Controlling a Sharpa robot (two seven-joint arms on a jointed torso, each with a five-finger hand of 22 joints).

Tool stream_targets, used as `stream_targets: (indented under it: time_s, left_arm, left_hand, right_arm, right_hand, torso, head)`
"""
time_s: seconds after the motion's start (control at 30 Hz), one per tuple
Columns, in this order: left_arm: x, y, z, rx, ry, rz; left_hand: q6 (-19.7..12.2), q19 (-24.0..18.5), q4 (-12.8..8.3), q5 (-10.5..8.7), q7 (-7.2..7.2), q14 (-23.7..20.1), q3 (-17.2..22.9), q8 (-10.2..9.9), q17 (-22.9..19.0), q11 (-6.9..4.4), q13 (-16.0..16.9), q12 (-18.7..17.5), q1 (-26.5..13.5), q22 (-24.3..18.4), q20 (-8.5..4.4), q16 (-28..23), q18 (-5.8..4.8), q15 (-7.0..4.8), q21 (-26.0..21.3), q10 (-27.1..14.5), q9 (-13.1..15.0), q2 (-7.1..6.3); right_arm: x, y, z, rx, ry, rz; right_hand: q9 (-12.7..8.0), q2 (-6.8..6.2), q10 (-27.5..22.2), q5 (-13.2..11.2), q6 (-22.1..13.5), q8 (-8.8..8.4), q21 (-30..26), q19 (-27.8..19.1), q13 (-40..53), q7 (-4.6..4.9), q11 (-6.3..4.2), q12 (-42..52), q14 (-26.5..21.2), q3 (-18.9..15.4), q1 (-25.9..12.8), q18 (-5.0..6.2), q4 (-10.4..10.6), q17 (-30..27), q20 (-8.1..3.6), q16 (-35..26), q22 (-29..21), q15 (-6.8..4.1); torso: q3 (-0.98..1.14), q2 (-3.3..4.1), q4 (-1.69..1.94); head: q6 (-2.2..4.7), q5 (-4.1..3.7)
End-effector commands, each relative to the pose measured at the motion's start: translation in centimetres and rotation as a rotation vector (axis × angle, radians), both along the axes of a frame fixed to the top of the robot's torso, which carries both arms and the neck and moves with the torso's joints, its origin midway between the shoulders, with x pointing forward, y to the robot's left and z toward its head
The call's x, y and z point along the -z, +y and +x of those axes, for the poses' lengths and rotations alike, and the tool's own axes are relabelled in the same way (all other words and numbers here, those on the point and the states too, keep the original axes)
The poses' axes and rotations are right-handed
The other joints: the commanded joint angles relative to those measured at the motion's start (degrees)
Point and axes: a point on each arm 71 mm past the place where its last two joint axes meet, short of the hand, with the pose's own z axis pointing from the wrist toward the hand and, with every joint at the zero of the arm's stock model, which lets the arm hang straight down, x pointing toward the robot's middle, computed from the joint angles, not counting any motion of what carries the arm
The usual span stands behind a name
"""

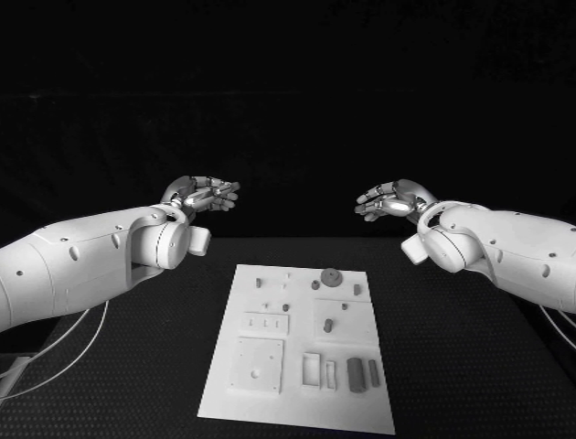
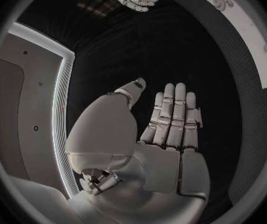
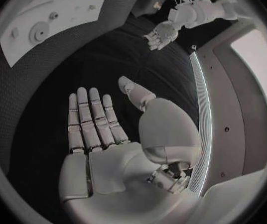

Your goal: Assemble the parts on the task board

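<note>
The task board [image 1: 302, 352] lies flat in the middle of the black bench [image 1: 473, 366], at the 6 o'clock part of the head view, with both hands raised well beyond its far edge. The left hand [image 1: 198, 195] hangs at about 11 o'clock from the board, the right hand [image 1: 391, 200] at about 1 o'clock, the two facing each other across a wide gap. Each is empty; in the wrist views the fingers [image 2: 174, 115] of the left and the fingers [image 3: 90, 118] of the right lie stretched out side by side, thumb set apart, holding nothing. Small grey parts [image 1: 356, 373] rest on the board, among them a round disc [image 1: 332, 273] near its far edge
</note>
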Motion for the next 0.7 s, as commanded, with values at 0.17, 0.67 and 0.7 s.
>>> stream_targets:
  time_s: [0.17, 0.67, 0.7]
  left_arm:
    - [-0.1, -2.0, -1.6, 0.167, 0.008, -0.01]
    - [-0.9, -3.5, -4.1, 0.274, -0.001, -0.096]
    - [-0.9, -3.5, -4.1, 0.273, -0.001, -0.095]
  left_hand:
    - [8.2, 8.0, -14.0, 0.22, -1.5, 8.4, -0.4, -4.7, 0.5, -2.25, -1.2, -2.4, -4.4, -3.3, -2.82, -0.6, -0.19, -3.34, 0.8, 8.1, -3.9, 4.43]
    - [5.9, 7.3, -17.5, -1.23, 0.11, 7.4, 2.1, -8.1, 1.2, 0.15, -3.1, -7.7, -11.1, -4.2, -4.94, -2.8, -2.68, -2.54, 0.8, 4.7, -4.8, 1.67]
    - [5.8, 7.3, -17.4, -1.28, 0.16, 7.3, 2.1, -8.2, 1.2, 0.22, -3.1, -7.8, -11.3, -4.3, -5.0, -2.9, -2.77, -2.5, 0.8, 4.5, -4.8, 1.5]
  right_arm:
    - [0.4, 1.3, 0.0, -0.218, -0.089, -0.375]
    - [1.4, 3.3, -0.2, -0.348, -0.285, -0.681]
    - [1.5, 3.5, -0.2, -0.356, -0.291, -0.694]
  right_hand:
    - [-0.3, -1.45, 8.3, -0.3, 8.3, 0.46, 3.5, 13.9, 1.4, -0.55, -3.14, 0.8, 13.0, 7.1, 1.8, 4.8, 0.0, 3.7, -0.68, 4.5, -0.6, -5.83]
    - [-1.8, -2.92, 12.1, -2.1, 12.3, -3.43, 19.6, 38.1, 1.0, -1.03, -5.16, -4.5, 32.2, 7.0, 3.1, 6.32, -0.9, 19.2, -10.8, 24.4, 7.3, -11.5]
    - [-1.8, -3.27, 12.0, -2.2, 12.2, -3.64, 20.3, 38.3, 0.9, -1.07, -5.07, -4.8, 32.2, 6.8, 3.0, 6.32, -1.0, 19.9, -11.08, 25.5, 7.8, -11.53]
  torso:
    - [-0.13, 1.37, 0.53]
    - [-0.31, 5.4, 2.8]
    - [-0.33, 5.67, 2.95]
  head:
    - [-0.23, -0.73]
    - [1.5, -3.14]
    - [1.67, -3.26]
